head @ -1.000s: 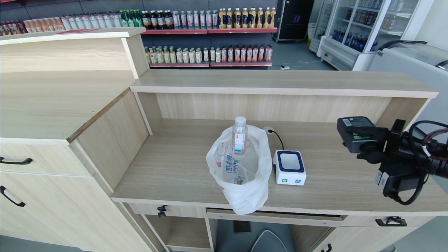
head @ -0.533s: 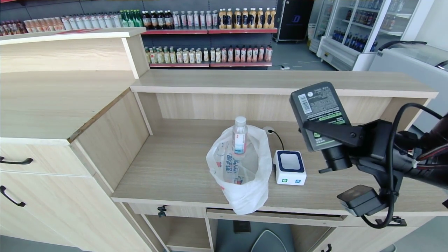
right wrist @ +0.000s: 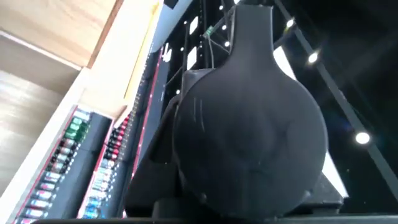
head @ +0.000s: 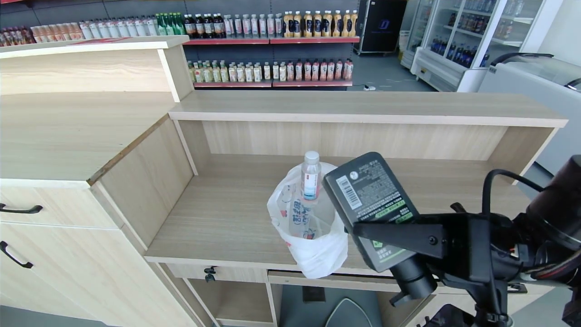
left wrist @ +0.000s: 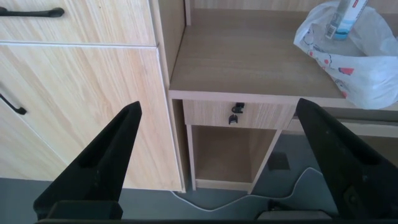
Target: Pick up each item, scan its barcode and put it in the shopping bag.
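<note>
Plainly, my right end effector (head: 376,231) is clamped on the flat black rectangular hard-plastic pump bottle, one finger lying across its labelled face near the lower half; the pump bottle hangs tilted above the pale wooden counter (head: 227,218), just beside the thin white plastic shopping bag (head: 313,245) and overlapping its near edge from the head view. I judge the pump bottle to be stiff and unyielding, with a smooth shell that could slide or pivot between two narrow fingers, and probably weighty enough to swing if held near an end; so a hold across the broad faces close to the middle suits it, leaving the white barcode label at the upper end uncovered, as it is now. The bag is soft and flimsy, its mouth open but slack; a clear plastic water bottle with a white cap (head: 311,179) stands upright inside and takes up part of the opening, so the pump bottle should go in flat side down beside it. My left end effector (left wrist: 219,109) is held high before the counter's front, fingers wide apart and empty.
</note>
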